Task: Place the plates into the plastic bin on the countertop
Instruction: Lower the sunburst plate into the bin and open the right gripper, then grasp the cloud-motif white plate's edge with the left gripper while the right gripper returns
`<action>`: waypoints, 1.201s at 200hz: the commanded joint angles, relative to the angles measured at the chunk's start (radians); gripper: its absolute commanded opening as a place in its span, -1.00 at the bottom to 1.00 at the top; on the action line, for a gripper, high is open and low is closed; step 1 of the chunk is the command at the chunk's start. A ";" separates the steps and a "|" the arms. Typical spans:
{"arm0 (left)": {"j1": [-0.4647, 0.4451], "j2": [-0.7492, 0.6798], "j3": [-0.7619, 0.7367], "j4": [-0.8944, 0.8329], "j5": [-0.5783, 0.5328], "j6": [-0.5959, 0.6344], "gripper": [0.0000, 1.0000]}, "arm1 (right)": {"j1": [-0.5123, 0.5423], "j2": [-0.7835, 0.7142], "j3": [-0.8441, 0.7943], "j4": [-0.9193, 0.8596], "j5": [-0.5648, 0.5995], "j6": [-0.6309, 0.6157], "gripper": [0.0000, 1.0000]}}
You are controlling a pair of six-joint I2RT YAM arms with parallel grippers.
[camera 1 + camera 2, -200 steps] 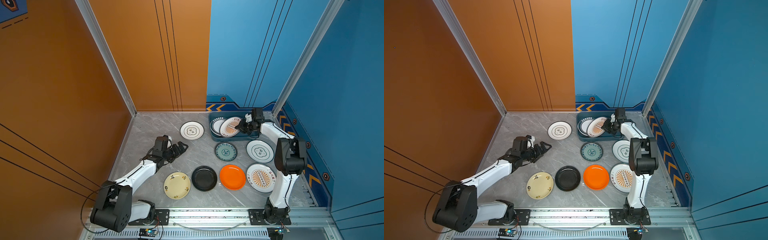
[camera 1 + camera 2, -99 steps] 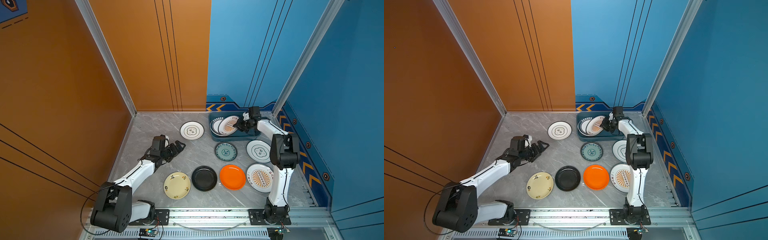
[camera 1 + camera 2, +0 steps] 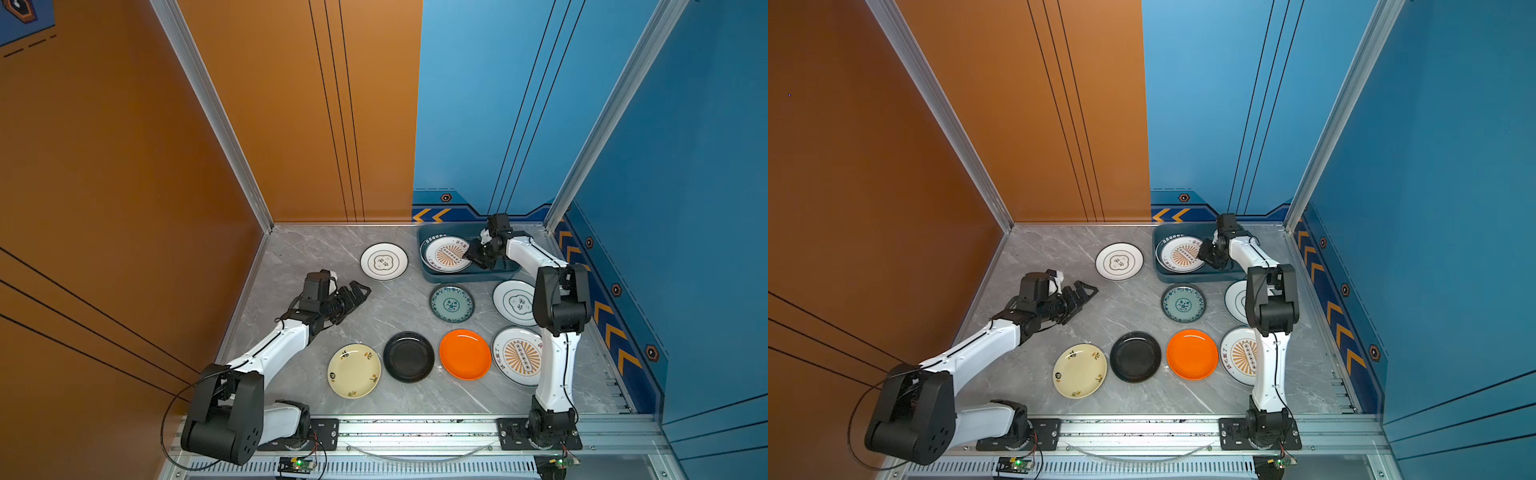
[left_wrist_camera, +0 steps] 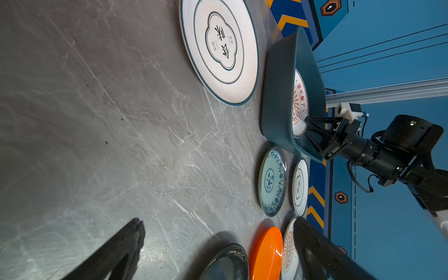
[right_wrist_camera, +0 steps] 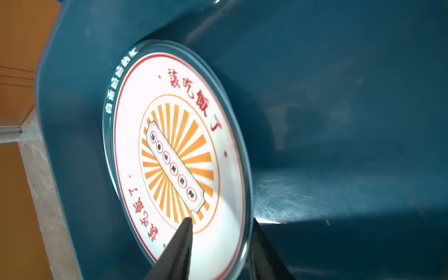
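Note:
The dark teal plastic bin [image 3: 469, 274] stands at the back right of the grey countertop [image 3: 316, 257]. A sunburst plate [image 3: 446, 253] lies inside it on top of another plate [image 3: 424, 249]. My right gripper [image 3: 476, 257] is in the bin. In the right wrist view its jaws stand apart astride that plate's [image 5: 179, 145] rim, so the gripper [image 5: 220, 219] is open. Several plates lie loose on the countertop: white ringed [image 3: 383, 261], teal [image 3: 451, 303], orange [image 3: 464, 354], black [image 3: 408, 356], cream [image 3: 353, 370]. My left gripper [image 3: 357, 293] hovers open and empty left of centre.
A second white ringed plate [image 3: 515, 302] and a second sunburst plate [image 3: 517, 355] lie partly under my right arm. Orange and blue walls close in the back and sides. An aluminium rail [image 3: 415, 428] runs along the front.
My right gripper's jaws have parted from the sunburst plate's rim, and the plate now lies lower in the bin. The left arm has barely shifted.

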 commanded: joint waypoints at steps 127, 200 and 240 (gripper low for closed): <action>0.010 0.293 0.129 0.110 -0.085 -0.050 0.92 | 0.053 -0.361 -0.219 0.027 0.208 -0.089 -0.11; 0.009 0.508 0.253 0.146 -0.149 -0.090 0.79 | 0.041 -0.699 -0.619 0.150 0.149 -0.066 -0.12; 0.005 0.615 0.316 0.154 -0.166 -0.112 0.60 | 0.032 -0.762 -0.698 0.172 0.122 -0.054 -0.11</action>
